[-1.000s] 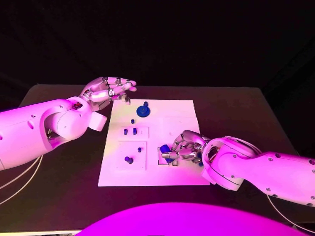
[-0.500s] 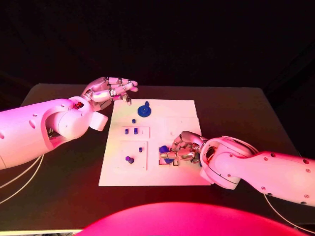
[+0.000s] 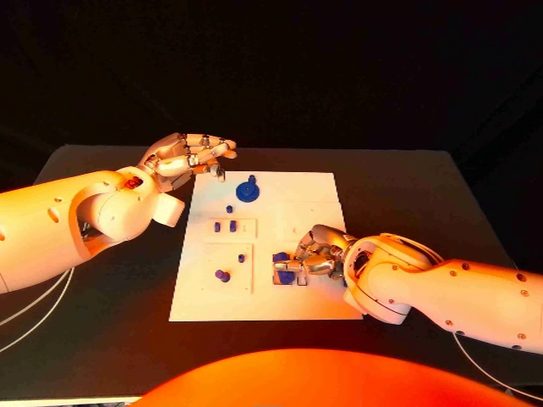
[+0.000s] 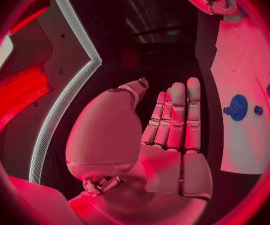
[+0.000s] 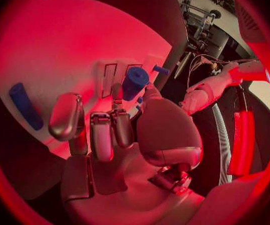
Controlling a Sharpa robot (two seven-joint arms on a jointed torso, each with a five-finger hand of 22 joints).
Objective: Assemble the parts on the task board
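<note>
Task board, a white rectangular plate, lies lengthwise in the middle of my black table, its near edge closest to my body. On its near half my right hand is bent down over the board's right side, fingers curled in around a short blue cylinder; the right wrist view shows that cylinder standing upright between my fingertips beside two narrow slots cut in the plate. I think the fingers are gripping it, though the contact itself is partly hidden by my own thumb. A longer blue peg lies flat on the board right beside that hand. To the left of my right hand, a small blue piece sits in a square recessed panel. Further along, two little blue pegs stand side by side in a smaller recess, then a single blue dot, and near the far end a round blue disc with a small tab at its top. Beyond the board's far left corner my left hand hovers above the table, holding nothing, fingers partly curled and side by side.
</note>
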